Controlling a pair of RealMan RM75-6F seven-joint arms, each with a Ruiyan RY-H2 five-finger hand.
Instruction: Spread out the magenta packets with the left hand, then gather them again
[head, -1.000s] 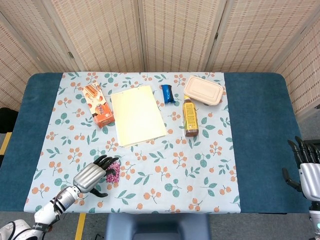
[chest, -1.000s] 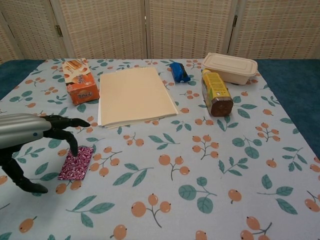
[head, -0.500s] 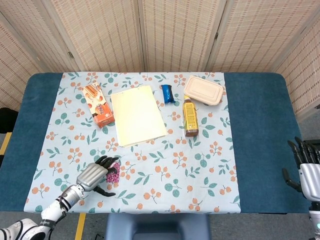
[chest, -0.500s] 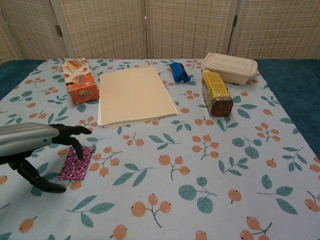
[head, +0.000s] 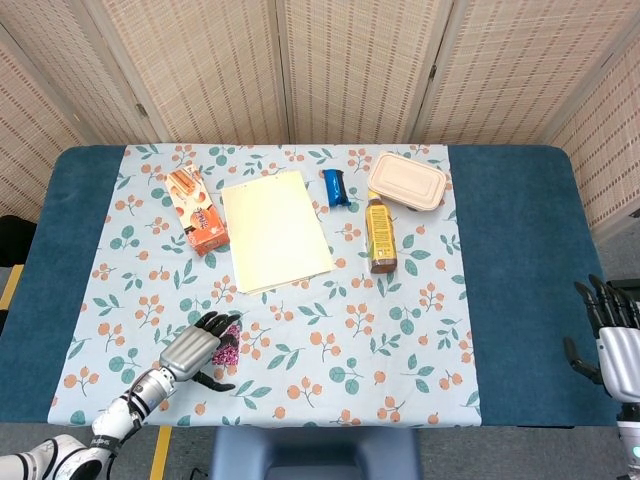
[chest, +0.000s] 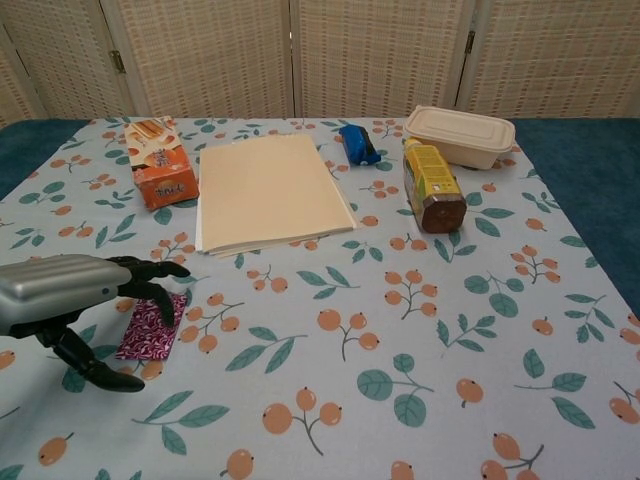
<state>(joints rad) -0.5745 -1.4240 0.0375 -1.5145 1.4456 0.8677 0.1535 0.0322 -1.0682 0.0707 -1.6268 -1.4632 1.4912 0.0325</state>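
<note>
The magenta packets (chest: 152, 331) lie as one flat stack near the table's front left, also seen as the packets (head: 229, 346) in the head view. My left hand (chest: 80, 290) hovers over them with its fingers (chest: 160, 297) curled down onto the stack's top and the thumb low at the near side; the same left hand (head: 190, 349) sits at the packets' left. Whether the fingertips press the packets is unclear. My right hand (head: 610, 335) hangs open past the table's right edge, holding nothing.
An orange snack box (chest: 158, 164), a cream folder (chest: 268, 189), a blue packet (chest: 357, 143), a lying bottle (chest: 432, 186) and a beige lidded container (chest: 460, 134) fill the far half of the floral tablecloth (chest: 400, 330).
My left hand has slid a little to the right and lowered over the magenta packets, its thumb coming nearer to them. The packets and right hand have not moved.
</note>
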